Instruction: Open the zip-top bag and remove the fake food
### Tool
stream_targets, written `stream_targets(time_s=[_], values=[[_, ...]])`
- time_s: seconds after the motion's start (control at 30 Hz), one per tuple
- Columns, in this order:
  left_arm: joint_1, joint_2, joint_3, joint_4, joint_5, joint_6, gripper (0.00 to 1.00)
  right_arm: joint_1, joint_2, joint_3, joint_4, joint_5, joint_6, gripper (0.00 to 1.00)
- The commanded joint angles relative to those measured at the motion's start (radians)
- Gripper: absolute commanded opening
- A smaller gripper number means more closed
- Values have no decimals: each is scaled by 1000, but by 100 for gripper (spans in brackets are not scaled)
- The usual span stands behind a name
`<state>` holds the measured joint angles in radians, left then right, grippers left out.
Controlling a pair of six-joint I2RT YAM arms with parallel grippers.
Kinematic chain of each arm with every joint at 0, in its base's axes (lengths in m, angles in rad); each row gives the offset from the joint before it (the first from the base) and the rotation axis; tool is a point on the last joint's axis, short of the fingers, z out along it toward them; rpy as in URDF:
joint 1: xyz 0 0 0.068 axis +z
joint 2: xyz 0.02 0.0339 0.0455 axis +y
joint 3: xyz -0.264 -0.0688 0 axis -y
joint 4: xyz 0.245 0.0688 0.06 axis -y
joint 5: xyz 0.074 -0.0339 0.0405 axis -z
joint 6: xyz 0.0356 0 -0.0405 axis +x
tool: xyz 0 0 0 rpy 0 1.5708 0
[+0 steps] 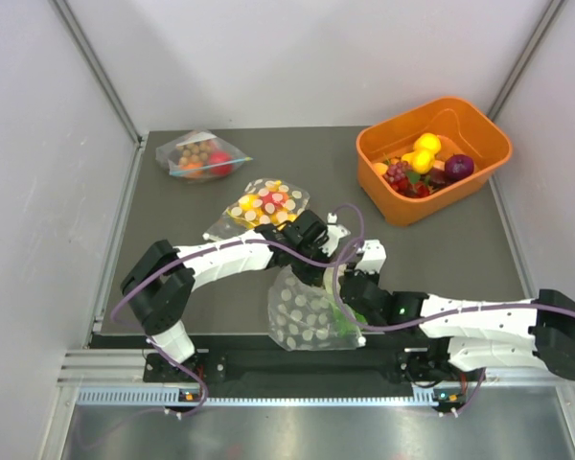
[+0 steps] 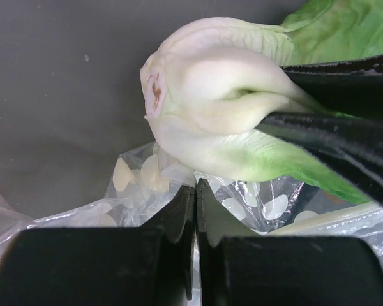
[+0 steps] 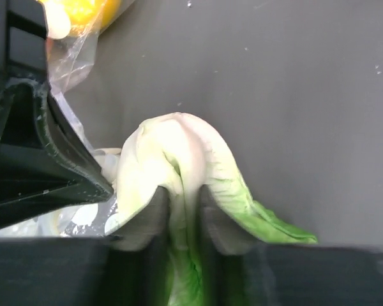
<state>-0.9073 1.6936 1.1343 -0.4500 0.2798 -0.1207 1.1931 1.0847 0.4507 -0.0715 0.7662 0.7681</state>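
My right jaws pinched the lettuce by its pale base, just beside the zip-top bag at the near edge of the bench. My left jaws were pressed together on the bag's film. Beyond lay a dotted bag of yellow and red pieces, then a plain bag and an orange bin.

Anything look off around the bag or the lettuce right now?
The lettuce is squeezed hard in the right gripper: its pale stem end bulges and folds over the jaws. The left gripper pinches the zip-top bag. Nothing looks spilled.
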Motion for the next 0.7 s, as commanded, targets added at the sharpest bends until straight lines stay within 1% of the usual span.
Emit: stream_targets(time_s=[0.0,0.07,0.1,0.23,0.27,0.33,0.37,0.47,0.53,0.57,0.67], values=[[-16,-18,22,24,30,16,0,5,12,51,-57,39,45,7],[-16,-17,21,22,10,13,0,7,-9,48,-106,71,75,1],[-16,-18,22,19,6,13,0,7,-46,40,-123,85,88,0],[-15,-11,25,10,-45,-2,0,14,-205,-4,-203,146,158,0],[-15,-5,27,7,-59,-5,0,17,-286,-24,-223,163,166,0],[-13,1,33,-6,-74,-11,0,16,-373,-40,-275,176,177,0],[-13,6,36,-9,-80,-14,0,16,-453,-44,-298,188,178,0],[-12,18,42,-18,-85,-17,0,16,-583,-31,-425,229,198,0],[-12,12,44,-16,-85,-16,0,16,-629,-17,-519,254,207,0],[-12,-1,42,-7,-83,-13,0,17,-667,-7,-542,278,204,0],[-12,-43,35,19,-76,-7,0,17,-713,38,-579,318,163,0]])
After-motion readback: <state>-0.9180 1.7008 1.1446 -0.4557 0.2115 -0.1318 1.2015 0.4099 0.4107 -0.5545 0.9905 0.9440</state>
